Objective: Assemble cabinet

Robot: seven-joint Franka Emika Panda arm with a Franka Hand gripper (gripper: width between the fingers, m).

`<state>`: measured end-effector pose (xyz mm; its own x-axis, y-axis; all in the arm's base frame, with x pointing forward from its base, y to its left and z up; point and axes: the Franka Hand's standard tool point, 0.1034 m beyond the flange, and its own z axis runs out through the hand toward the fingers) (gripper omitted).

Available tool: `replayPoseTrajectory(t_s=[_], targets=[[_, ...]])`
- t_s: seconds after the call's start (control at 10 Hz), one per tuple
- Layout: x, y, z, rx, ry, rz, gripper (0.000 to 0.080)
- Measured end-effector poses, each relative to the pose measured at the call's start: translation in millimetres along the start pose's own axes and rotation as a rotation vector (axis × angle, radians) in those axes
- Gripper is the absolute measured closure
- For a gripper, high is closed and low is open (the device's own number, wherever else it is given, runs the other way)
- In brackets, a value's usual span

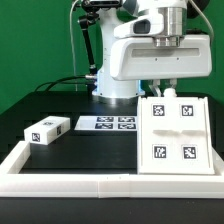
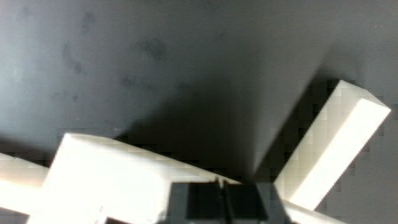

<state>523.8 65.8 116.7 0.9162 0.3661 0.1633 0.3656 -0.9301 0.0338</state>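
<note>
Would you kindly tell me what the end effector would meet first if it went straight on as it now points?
Probably the cabinet: the end effector points straight down just over its far edge. Depth is unclear, so it might slip past onto the black table behind.

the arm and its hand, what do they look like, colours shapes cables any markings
The arm is glossy white, built of bulky rounded shells, with a grey cylindrical part near the top. A black section shows behind it. The hand is white above and dark at its lower end. A thin dark cable trails off beside the arm. No readable markings show on either.
</note>
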Motion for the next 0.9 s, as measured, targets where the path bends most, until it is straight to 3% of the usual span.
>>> replayPoseTrajectory(t_s=[0.5, 0.9], targets=[[27.3, 0.1, -22.8, 0.001, -0.025, -0.012, 0.0797], [43.2, -3.2, -28.0, 0.005, -0.035, -0.022, 0.0797]])
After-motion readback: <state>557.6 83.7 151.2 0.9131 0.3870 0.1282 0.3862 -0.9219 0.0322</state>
